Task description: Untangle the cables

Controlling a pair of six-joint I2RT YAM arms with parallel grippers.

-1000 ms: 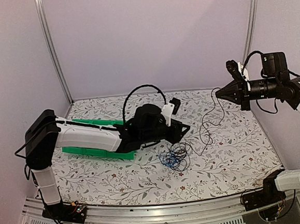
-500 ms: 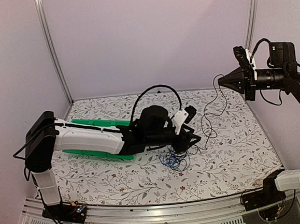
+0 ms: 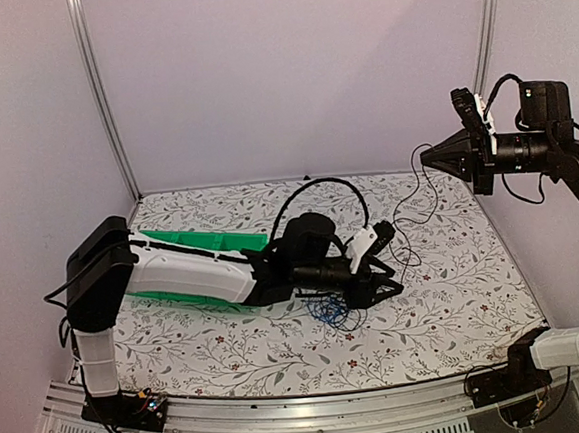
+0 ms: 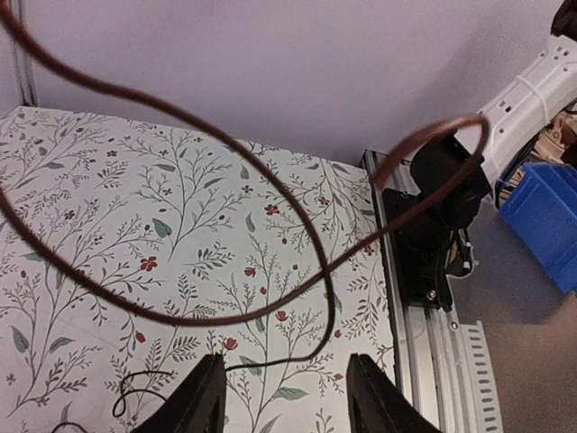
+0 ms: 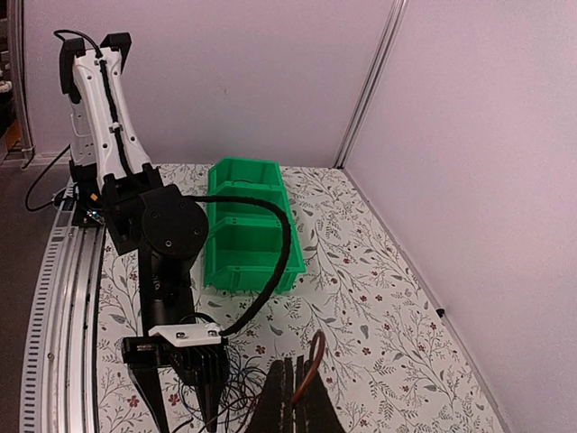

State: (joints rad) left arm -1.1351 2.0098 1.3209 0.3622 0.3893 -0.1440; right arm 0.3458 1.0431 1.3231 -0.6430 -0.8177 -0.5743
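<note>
**R clamped on one cable, L open at the snarl**

R pincer [image 3: 425, 159]: fingers fully closed on a thin dark cable [image 5: 315, 352]. It's held high over the bench [image 3: 467, 303], near the far-right corner. The cable leaves my fingertips, drops in loose loops and lands on the cloth right of centre. One big loop passes close to the L wrist cam and looks brownish there.

L pincer [image 4: 285, 361]: fingers apart, medium gap, nothing clamped. The arm lies low across the bench from the left edge, tips angled down, just right of the cable snarl [image 3: 334, 310]. In L wrist view a thin black strand lies on the cloth betw the fingers. Can't tell if either pad touches it.

Cables: blue + black wires in a small knotted heap, approx mid-bench, slightly toward the near edge, partly under my L wrist. Plug ends are too small to make out. Can't tell whether the held cable runs into the heap, since the L arm blocks that stretch.

Other:
- Green bin [image 5: 243, 275] w/ dividers sits toward the left edge, behind the L forearm, apart from the heap.
- Blue bin [image 4: 541, 221] sits off the bench, beyond the alu rail [image 4: 433, 361] at the near edge, by the R arm base.
</note>
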